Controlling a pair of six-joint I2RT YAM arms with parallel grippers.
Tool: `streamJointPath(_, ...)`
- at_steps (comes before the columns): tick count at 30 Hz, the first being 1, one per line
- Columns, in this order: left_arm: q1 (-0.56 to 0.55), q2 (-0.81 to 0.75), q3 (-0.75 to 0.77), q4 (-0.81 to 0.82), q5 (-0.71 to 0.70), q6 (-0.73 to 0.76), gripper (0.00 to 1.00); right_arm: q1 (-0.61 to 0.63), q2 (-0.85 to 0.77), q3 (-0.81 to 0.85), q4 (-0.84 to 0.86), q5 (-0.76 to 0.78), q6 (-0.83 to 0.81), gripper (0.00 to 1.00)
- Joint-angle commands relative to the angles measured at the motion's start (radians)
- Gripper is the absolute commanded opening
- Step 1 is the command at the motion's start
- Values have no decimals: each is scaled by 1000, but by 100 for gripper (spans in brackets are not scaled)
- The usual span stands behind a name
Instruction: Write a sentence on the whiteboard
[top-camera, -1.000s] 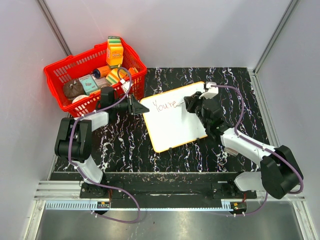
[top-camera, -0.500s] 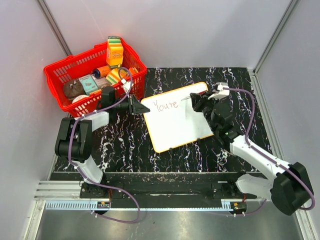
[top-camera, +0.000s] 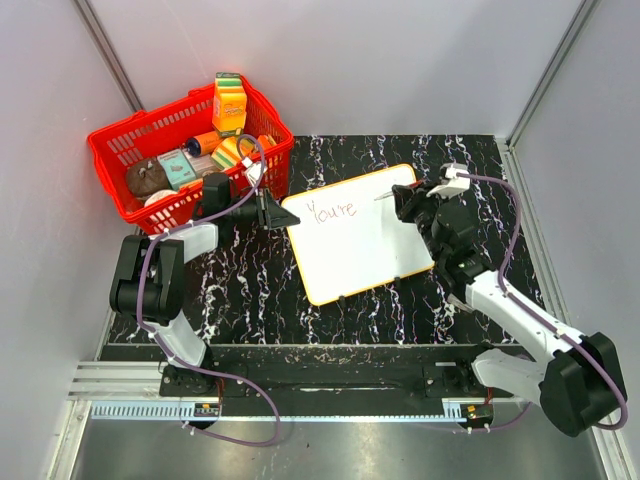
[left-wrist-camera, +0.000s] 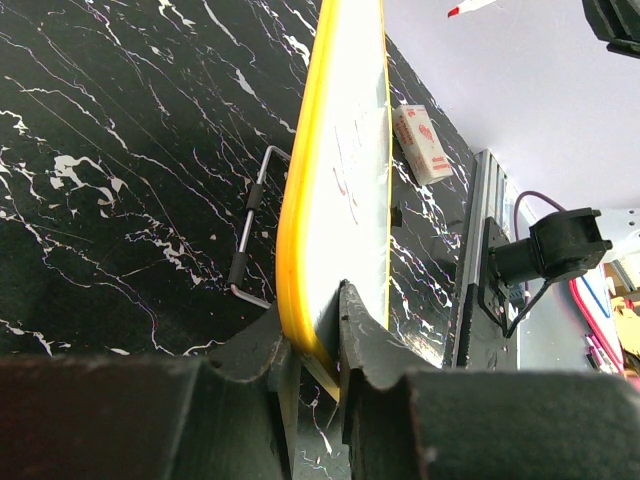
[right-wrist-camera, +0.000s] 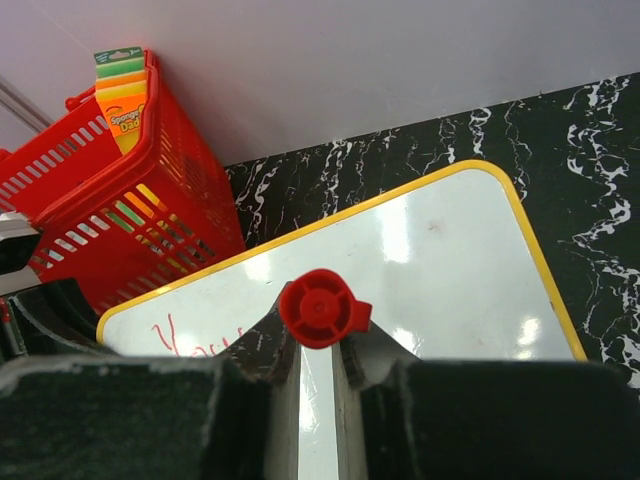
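Observation:
The whiteboard lies tilted on the black marble table, with an orange-yellow rim. The sentence reads "You're" in red near its upper left. My left gripper is shut on the board's left corner; in the left wrist view the jaws pinch the yellow rim. My right gripper is shut on a red marker at the board's upper right, to the right of the lettering. In the right wrist view the marker's red end sits between the fingers, over the board. The tip is hidden there.
A red basket full of groceries stands at the back left, close behind my left gripper; it also shows in the right wrist view. A small white box lies beyond the board. A wire stand props the board's underside.
My right gripper has moved up and a little right with the marker. The left gripper and board have not moved.

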Motion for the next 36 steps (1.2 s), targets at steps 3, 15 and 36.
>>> streamJointPath(3, -52, 32, -30, -62, -61, 212, 0, -68, -6, 28, -13, -76, 11, 0)
streamJointPath(15, -51, 32, -32, -63, -65, 213, 0, -88, 62, 96, -58, -98, -25, 0)
streamJointPath(36, -52, 35, -24, -71, -68, 216, 0, 2, 83, 114, -22, -166, -38, 0)
